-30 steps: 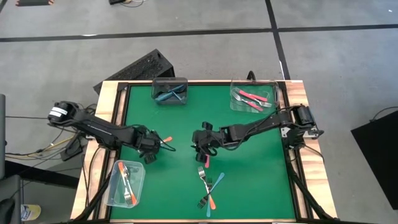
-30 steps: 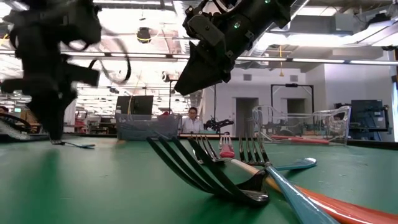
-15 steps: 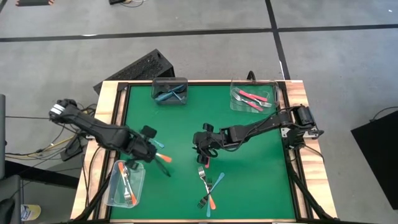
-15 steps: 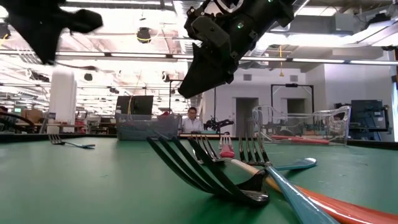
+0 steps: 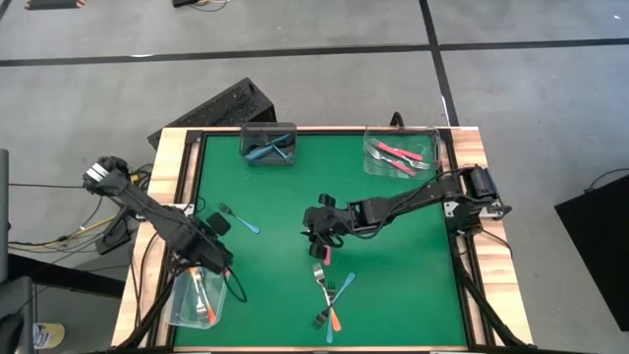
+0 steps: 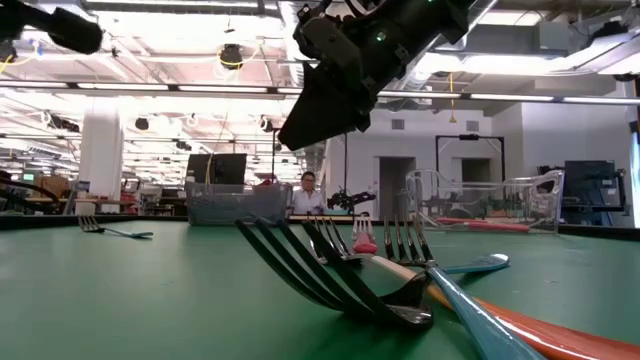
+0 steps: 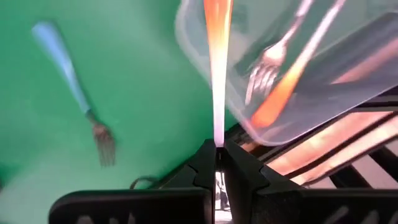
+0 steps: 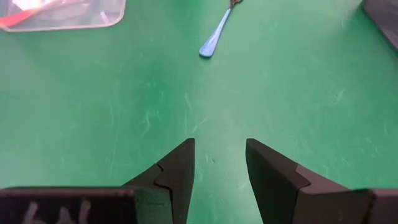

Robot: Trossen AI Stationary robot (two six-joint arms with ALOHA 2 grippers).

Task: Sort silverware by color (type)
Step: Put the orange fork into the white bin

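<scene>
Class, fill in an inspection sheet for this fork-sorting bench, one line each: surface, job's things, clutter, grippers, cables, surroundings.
Surface: green mat in a wooden frame.
Job's things: an orange fork is in the left gripper; more orange ones lie in the near-left clear tub. Blue forks lie in the dark bin, pink ones in the far-right clear tub. One blue fork lies loose; a mixed pile lies near the front.
Clutter: nothing seen.
Grippers: left gripper shut on the orange fork above the near-left tub; right gripper open, empty, mid-mat.
Cables: a bundle left of the table.
Surroundings: grey floor, a black case behind.
</scene>
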